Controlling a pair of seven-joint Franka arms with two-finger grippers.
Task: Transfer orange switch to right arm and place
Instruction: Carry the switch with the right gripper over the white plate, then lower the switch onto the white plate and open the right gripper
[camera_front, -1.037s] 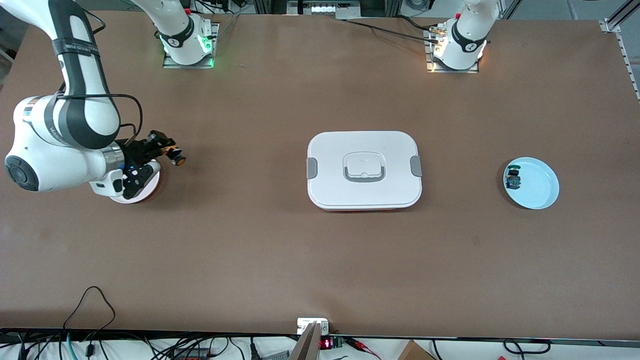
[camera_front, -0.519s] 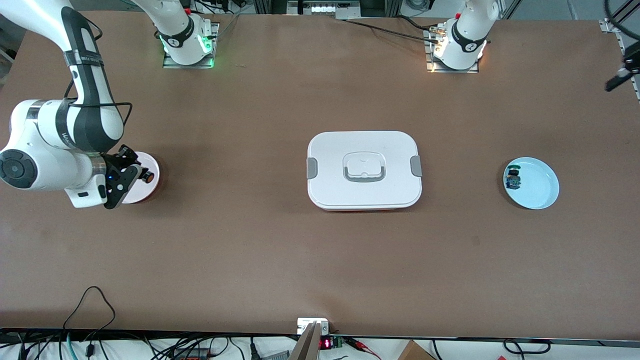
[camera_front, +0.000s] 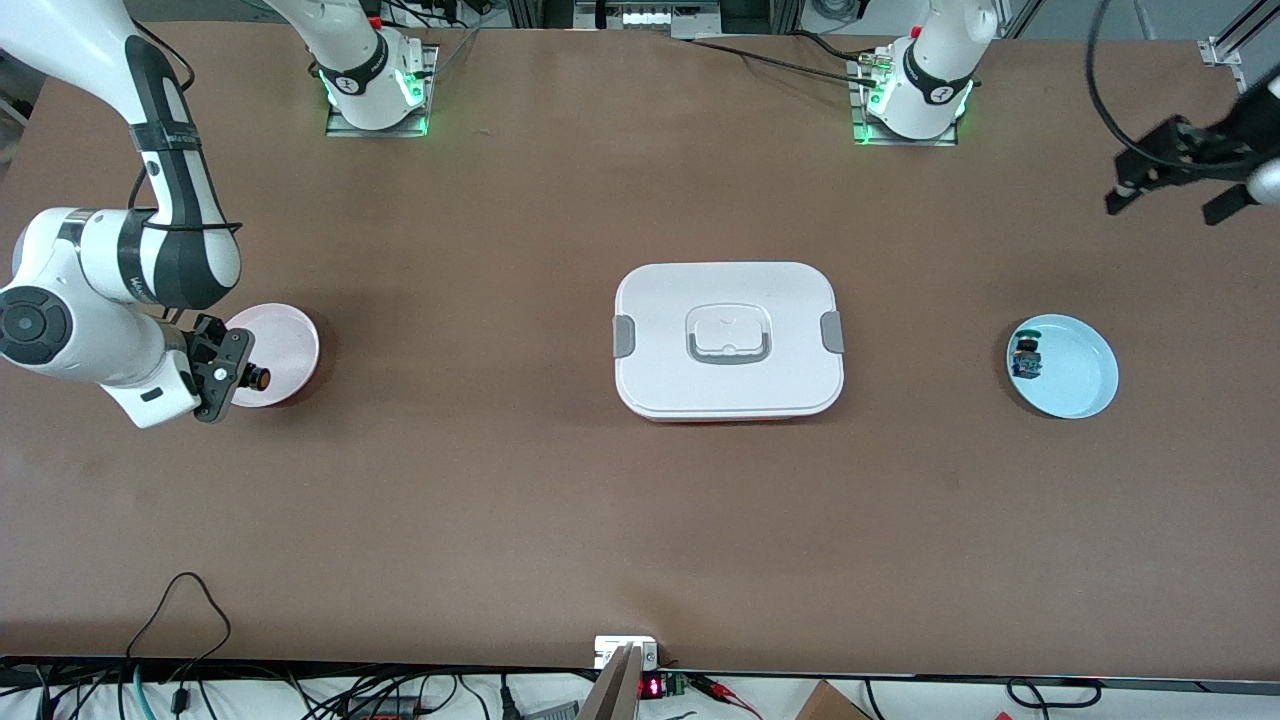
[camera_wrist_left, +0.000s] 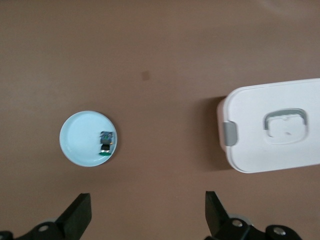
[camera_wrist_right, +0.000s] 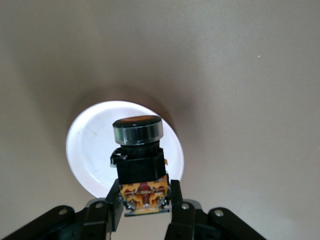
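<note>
while over the pink plate (camera_front: 285, 345), right gripper (camera_front: 240, 372) fingers tight on orange switch (camera_front: 258, 378)

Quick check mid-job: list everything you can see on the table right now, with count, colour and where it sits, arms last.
Orange switch: one, black body with orange cap, held over the white plate.
Round white plate: one, at the right arm's end of the table.
Rectangular white lidded box: one, grey clips, mid-table.
Round light blue plate: one, at the left arm's end.
Small blue-and-green part: one, on the blue plate, near its rim.
Right gripper: black, shut on the switch.
Left gripper: black, open, empty, up over the table's edge.
</note>
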